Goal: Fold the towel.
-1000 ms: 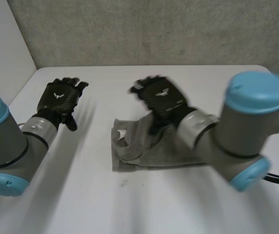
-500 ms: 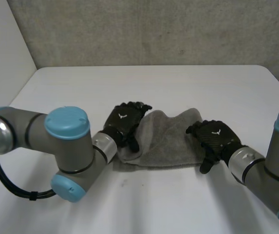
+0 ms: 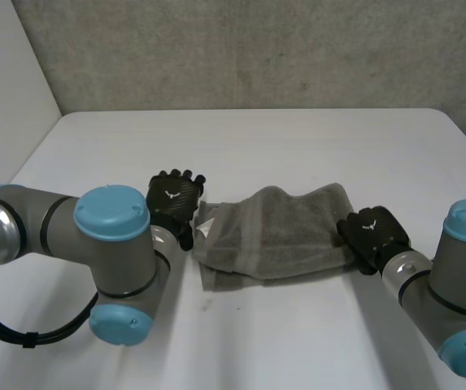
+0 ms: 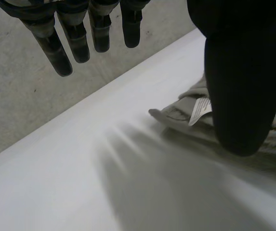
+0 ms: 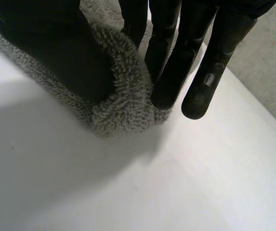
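The right hand [image 3: 372, 236] pinches the right edge of the grey towel [image 3: 273, 240] — thumb on one side of the fluffy fold, fingers [image 5: 172, 72] on the other. The left hand [image 3: 174, 199] hangs beside the towel's left end, fingers [image 4: 75, 41] straight and spread; whether its thumb touches the cloth is hard to tell. The white table [image 3: 298, 138] bears the towel, which lies rumpled and partly folded (lower layers hidden), with a small white label [image 4: 200, 109] at its left corner.
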Robot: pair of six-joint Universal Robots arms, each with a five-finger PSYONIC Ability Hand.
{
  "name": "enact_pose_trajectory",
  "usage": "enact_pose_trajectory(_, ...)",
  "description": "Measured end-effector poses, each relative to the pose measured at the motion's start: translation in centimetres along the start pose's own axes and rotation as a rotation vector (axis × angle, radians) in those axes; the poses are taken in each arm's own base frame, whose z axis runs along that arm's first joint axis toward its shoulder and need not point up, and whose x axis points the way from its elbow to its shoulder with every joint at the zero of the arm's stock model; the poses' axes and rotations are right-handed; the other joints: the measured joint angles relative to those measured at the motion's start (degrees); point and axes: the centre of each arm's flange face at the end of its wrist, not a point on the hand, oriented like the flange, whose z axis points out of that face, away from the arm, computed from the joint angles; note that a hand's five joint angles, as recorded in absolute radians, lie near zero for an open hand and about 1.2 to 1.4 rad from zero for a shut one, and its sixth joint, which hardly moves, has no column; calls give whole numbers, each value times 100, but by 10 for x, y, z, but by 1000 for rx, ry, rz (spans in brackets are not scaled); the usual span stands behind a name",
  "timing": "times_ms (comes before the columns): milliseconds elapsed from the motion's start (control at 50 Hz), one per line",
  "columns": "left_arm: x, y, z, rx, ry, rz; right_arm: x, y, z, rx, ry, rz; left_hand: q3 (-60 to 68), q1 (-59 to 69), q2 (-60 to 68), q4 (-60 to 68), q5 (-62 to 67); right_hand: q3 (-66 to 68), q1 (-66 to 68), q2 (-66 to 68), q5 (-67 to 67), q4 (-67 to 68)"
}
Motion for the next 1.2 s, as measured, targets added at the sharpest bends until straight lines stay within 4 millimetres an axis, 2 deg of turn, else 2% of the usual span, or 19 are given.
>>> enact_pose_trajectory(120,14,-4,-19,6,48,6,9,-23,6,72,35,-66,-11,0,-12,-10,-1,0,356,38,19,2)
enact_pose_trajectory(220,19,-9,-31,14,67,9,6,-46,7,145,40,-138,-17,0,-21,-14,-1,1,395,38,24,3)
enact_pose_trajectory(260,17,-18,-42,31,67,7,-17,-86,2,273,14,-246,-21,-4,-30,-30,-2,35,538,44,26,23)
enact_pose_trajectory(320,7,-26,-48,44,44,3,-41,-110,-6,362,-24,-313,-67,-34,-61,-62,-6,58,552,87,26,23)
enact_pose_trajectory(380,-12,-33,-53,55,-3,-5,-79,-127,-16,446,-99,-375,-80,-44,-83,-77,-13,70,560,88,26,23)
enact_pose_trajectory(440,-27,-37,-55,60,-43,-14,-106,-129,-22,478,-164,-404,-94,-57,-91,-91,-16,72,558,87,26,23)
enact_pose_trajectory(480,-44,-40,-57,63,-89,-24,-138,-123,-28,490,-249,-431,-113,-68,-111,-111,-27,73,560,88,26,23)
enact_pose_trajectory(500,-44,-40,-57,63,-89,-24,-138,-123,-28,490,-249,-431,-113,-68,-111,-111,-27,73,560,88,26,23)
enact_pose_trajectory(580,-65,-43,-58,67,-143,-39,-172,-102,-33,459,-356,-458,-159,-115,-157,-157,-37,73,577,88,26,23)
enact_pose_trajectory(640,-71,-44,-57,72,-159,-45,-179,-93,-35,434,-387,-456,-185,-138,-188,-178,-37,-1099,-108,-992,-885,-1147)
enact_pose_trajectory(700,-76,-48,-54,87,-173,-51,-176,-93,-38,423,-392,-439,-213,-172,-218,-205,-39,-2786,-1451,-2874,-2498,-3029)
enact_pose_trajectory(740,-77,-50,-53,92,-175,-53,-175,-94,-38,422,-391,-434,-228,-173,-221,-211,-39,-2786,-1451,-2874,-2498,-3029)
enact_pose_trajectory(780,-77,-57,-50,125,-170,-63,-158,-104,-42,425,-362,-367,-229,-173,-223,-213,-39,-4236,-2923,-4425,-3995,-4743)
enact_pose_trajectory(820,-73,-66,-45,164,-151,-81,-135,-113,-44,420,-321,-269,-229,-173,-223,-213,-39,-5346,-3491,-5242,-4978,-5452)
enact_pose_trajectory(940,-52,-82,-34,234,-51,-153,-67,-131,-44,404,-211,55,-215,-173,-213,-206,-41,-5553,-3520,-5300,-5214,-5486)
enact_pose_trajectory(960,-43,-84,-32,242,-13,-180,-46,-132,-43,391,-183,168,-215,-171,-210,-199,-41,-5553,-3520,-5300,-5215,-5486)
enact_pose_trajectory(1040,-19,-78,-31,217,72,-233,-14,-128,-38,340,-162,371,-190,-154,-196,-198,-41,-5553,-3520,-5300,-5215,-5486)
enact_pose_trajectory(1100,-7,-68,-32,167,104,-249,-8,-121,-31,286,-197,441,-188,-154,-189,-198,-41,-5553,-3520,-5300,-5215,-5486)
enact_pose_trajectory(1200,3,-47,-35,58,107,-246,-15,-110,-14,189,-291,485,-188,-157,-189,-198,-41,-5553,-3520,-5300,-5218,-5486)
